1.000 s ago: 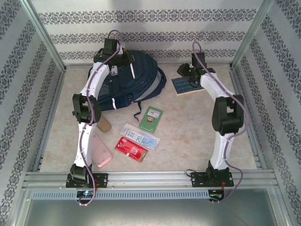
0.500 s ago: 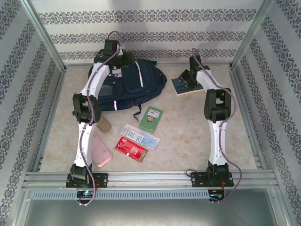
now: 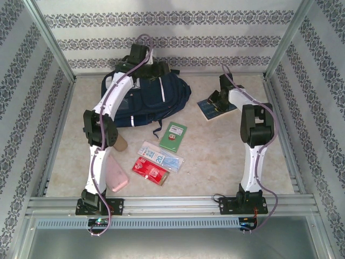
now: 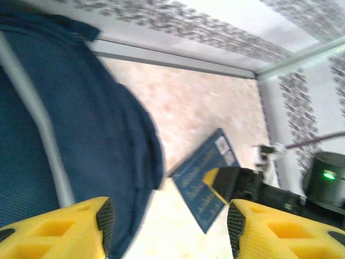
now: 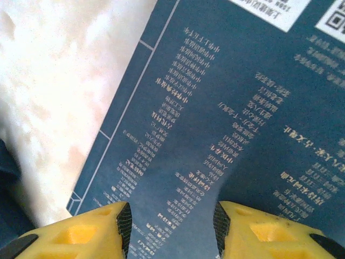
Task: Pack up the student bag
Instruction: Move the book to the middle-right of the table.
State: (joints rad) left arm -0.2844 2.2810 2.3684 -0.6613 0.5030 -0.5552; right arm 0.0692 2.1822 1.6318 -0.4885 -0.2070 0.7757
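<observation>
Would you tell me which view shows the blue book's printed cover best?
Right wrist: the blue book is close, its print legible. Top external shows it small; left wrist shows it blurred.

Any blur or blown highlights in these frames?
Left wrist: motion-smeared, student bag and blue book edges soft. Right wrist: book print legible, table washed out. Top external: evenly lit, sharp enough.
</observation>
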